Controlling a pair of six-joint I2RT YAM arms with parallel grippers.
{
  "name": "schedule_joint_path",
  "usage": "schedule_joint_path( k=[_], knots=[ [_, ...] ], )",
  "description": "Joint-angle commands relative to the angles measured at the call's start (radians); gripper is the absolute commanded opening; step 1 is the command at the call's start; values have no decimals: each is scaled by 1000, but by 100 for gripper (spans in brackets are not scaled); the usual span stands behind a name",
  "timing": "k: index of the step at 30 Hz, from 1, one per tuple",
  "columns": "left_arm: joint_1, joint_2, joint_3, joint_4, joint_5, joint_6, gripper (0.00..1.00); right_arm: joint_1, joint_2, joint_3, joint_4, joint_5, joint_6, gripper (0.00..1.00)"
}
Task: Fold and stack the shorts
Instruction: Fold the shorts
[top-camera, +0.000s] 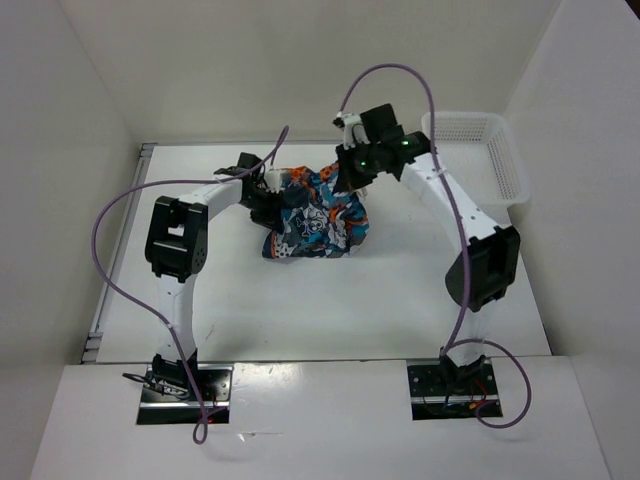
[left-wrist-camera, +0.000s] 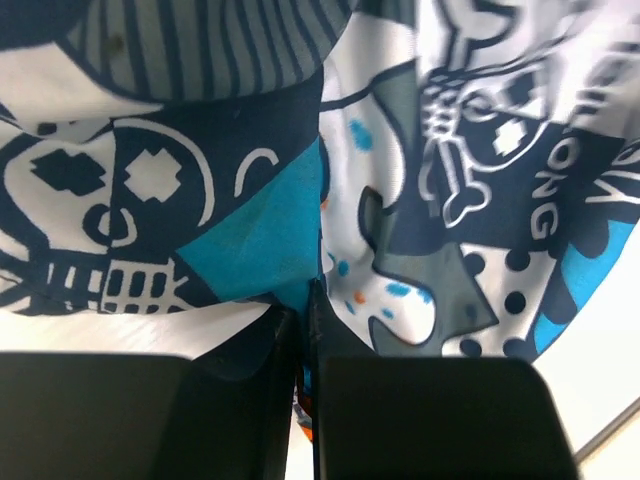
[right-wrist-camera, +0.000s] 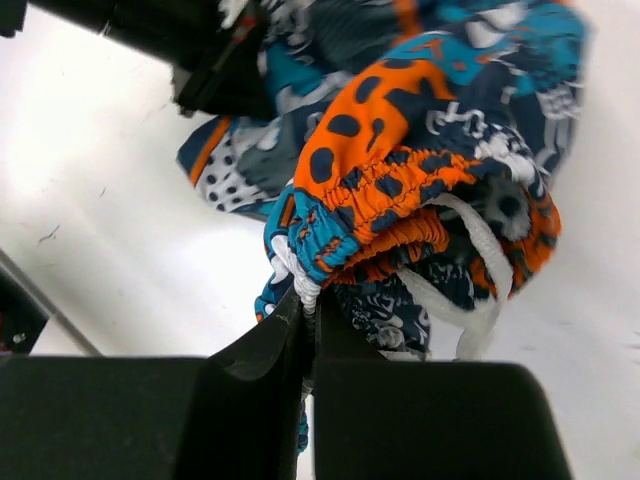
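1. Two sets of fingers are on the shorts (top-camera: 318, 222), which sit as a crumpled heap on the far middle of the bench (top-camera: 300, 310), between the two arms. The white mesh basket (top-camera: 490, 150) stands at the far right corner, apart from the cloth.
2. The left fingers (left-wrist-camera: 322, 325) stand narrow, almost together. A fold of printed fabric runs down into the slit between them, so I read this as a pinch on the left side of the heap.
3. The right fingers (right-wrist-camera: 290, 330) are closed tight on the gathered orange-and-teal waistband (right-wrist-camera: 400, 190), just where a white drawstring (right-wrist-camera: 480, 250) loops out.
4. The step in hand, as I judge it, is spreading the cloth. Nothing lies flat and no fold is made, so the task is at an early stage.
5. The next move calls for drawing the two grips apart and upward so the heap opens. The shorts can then be laid flat on the bare bench nearer the arms. The pull should be even, because the left pinch looks shallow and could slip.
6. Whether the heap holds one pair or several cannot be told from these views.
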Motion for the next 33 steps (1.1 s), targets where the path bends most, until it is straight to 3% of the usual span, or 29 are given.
schedule_joint_path(
  k=[1, 9, 13, 21, 27, 28, 30, 31, 33],
  knots=[
    [-13, 32, 33, 48, 18, 8, 12, 39, 87, 53, -14, 66, 60, 0],
    [-13, 32, 22, 72, 9, 8, 11, 235, 315, 298, 6, 82, 92, 0],
    [-13, 32, 22, 81, 9, 8, 10, 246, 398, 453, 6, 120, 92, 0],
    [-13, 42, 22, 81, 27, 8, 8, 278, 464, 453, 6, 97, 101, 0],
    [-13, 33, 11, 81, 38, 8, 7, 310, 568, 632, 43, 100, 132, 0],
    [-13, 33, 11, 81, 38, 8, 7, 310, 569, 633, 43, 100, 132, 3],
    [-13, 33, 11, 81, 26, 8, 8, 321, 578, 633, 43, 79, 132, 21],
    [-13, 33, 11, 81, 7, 8, 11, 321, 578, 623, 43, 58, 120, 52],
    [-13, 33, 11, 81, -65, 8, 26, 321, 567, 597, 34, 7, 103, 61]
  ],
)
